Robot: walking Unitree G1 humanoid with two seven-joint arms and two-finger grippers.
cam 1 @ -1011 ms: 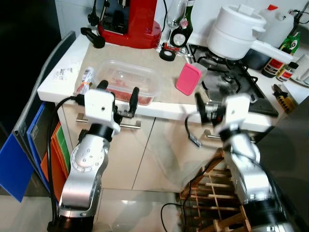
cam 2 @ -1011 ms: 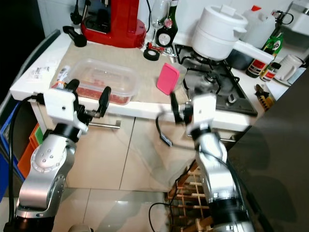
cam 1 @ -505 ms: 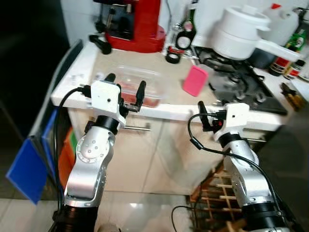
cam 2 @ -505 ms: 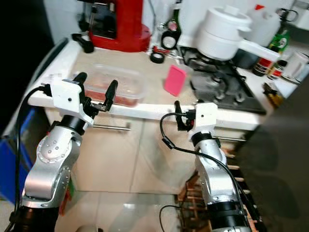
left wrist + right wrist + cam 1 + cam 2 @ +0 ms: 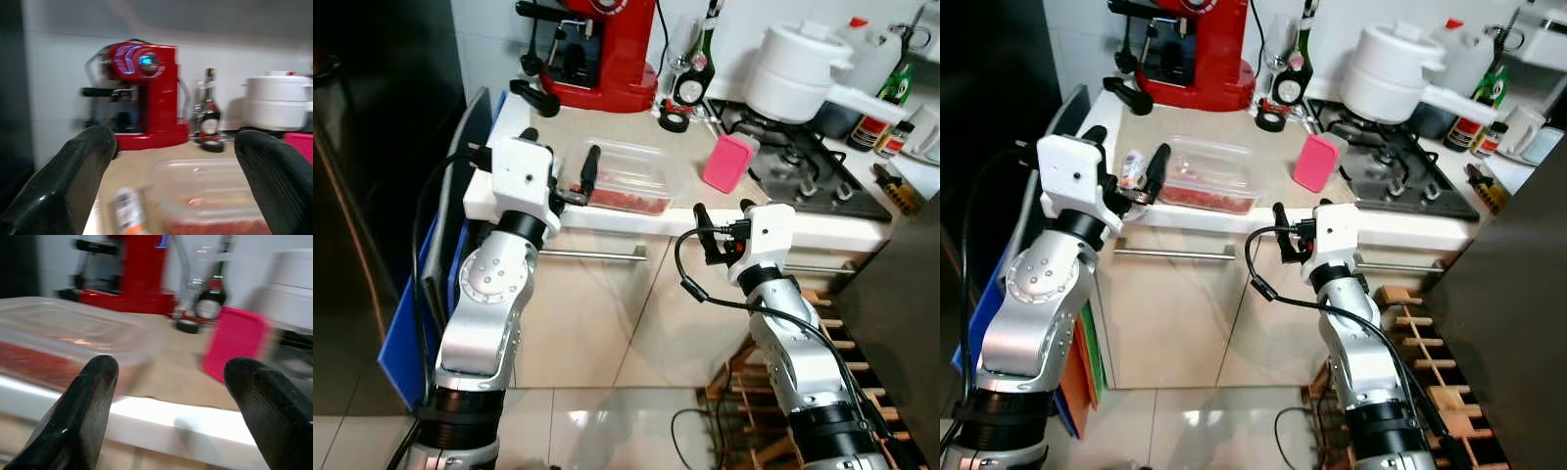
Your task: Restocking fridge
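On the bench (image 5: 636, 211), mid-frame, sits a tub (image 5: 625, 178); my left hand (image 5: 558, 162) and right hand (image 5: 722, 231) gape, empty.

The right hand (image 5: 168, 406) is holding its two black fingers (image 5: 80, 411) apart before the white table (image 5: 161, 423) edge, where a clear container (image 5: 63, 328) and a pink box (image 5: 234, 345) are sitting.
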